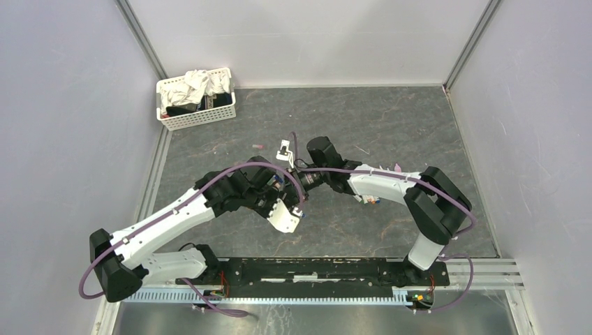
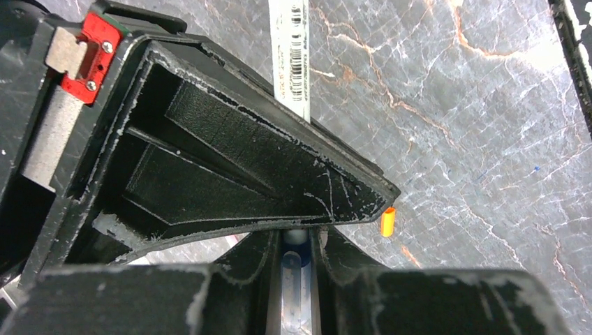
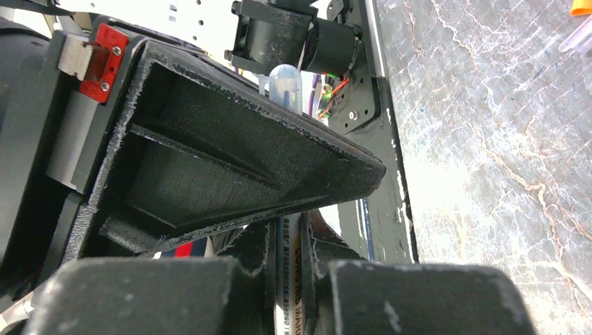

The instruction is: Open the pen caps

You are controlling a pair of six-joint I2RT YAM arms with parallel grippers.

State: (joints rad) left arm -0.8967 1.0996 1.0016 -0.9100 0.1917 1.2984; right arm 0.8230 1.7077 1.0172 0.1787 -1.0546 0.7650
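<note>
Both grippers meet over the middle of the table on one pen. My left gripper [image 2: 297, 237] is shut on the pen's translucent blue cap [image 2: 296, 279]. The white pen barrel [image 2: 292, 56], with printing and a barcode, runs on past its fingers. My right gripper [image 3: 287, 230] is shut on that printed barrel [image 3: 287, 279], and the blue cap's tip [image 3: 286, 82] shows above its upper finger. In the top view the left gripper [image 1: 297, 206] and the right gripper [image 1: 307, 180] face each other closely. A loose orange cap [image 2: 388, 222] lies on the table.
A white basket [image 1: 197, 120] of crumpled cloths stands at the back left. A small pink piece [image 1: 258, 145] lies behind the grippers, and small coloured pieces [image 1: 368, 200] lie under the right forearm. Another orange cap [image 3: 581, 7] lies at the right wrist view's top right corner. The dark rail [image 1: 314, 269] runs along the near edge.
</note>
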